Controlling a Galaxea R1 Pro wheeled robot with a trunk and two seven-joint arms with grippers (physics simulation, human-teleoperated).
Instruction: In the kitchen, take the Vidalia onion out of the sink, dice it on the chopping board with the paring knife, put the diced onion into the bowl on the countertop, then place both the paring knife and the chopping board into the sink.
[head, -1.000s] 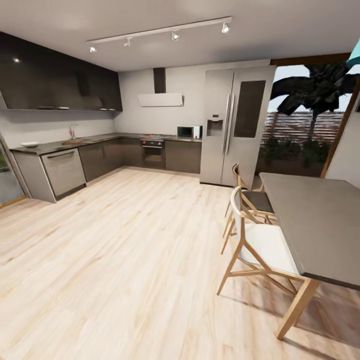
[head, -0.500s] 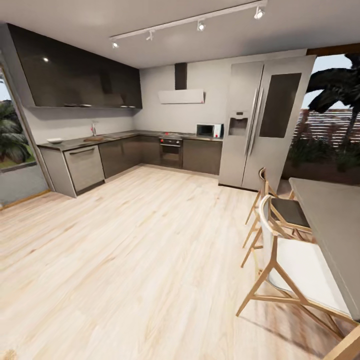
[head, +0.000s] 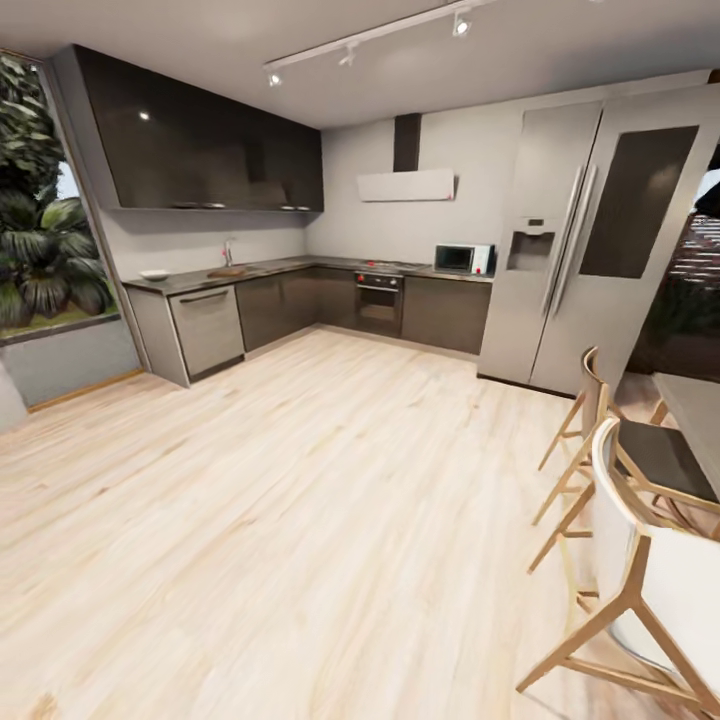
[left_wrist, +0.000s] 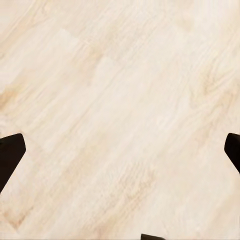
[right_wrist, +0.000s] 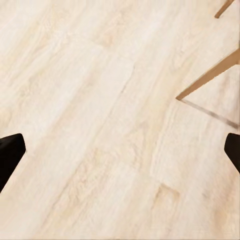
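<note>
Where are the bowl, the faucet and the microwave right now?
bowl (head: 154, 274), head view, on its white rim at the countertop's near end.
faucet (head: 228, 252), head view, on its upright stem by the wall.
microwave (head: 462, 258), head view, on its dark door.

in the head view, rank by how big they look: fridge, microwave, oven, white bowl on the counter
1. Fridge, by far the largest.
2. Oven.
3. Microwave, somewhat smaller than the oven.
4. White bowl, tiny at this distance.
All stand far off along the kitchen walls, so this ranks apparent size only.
</note>
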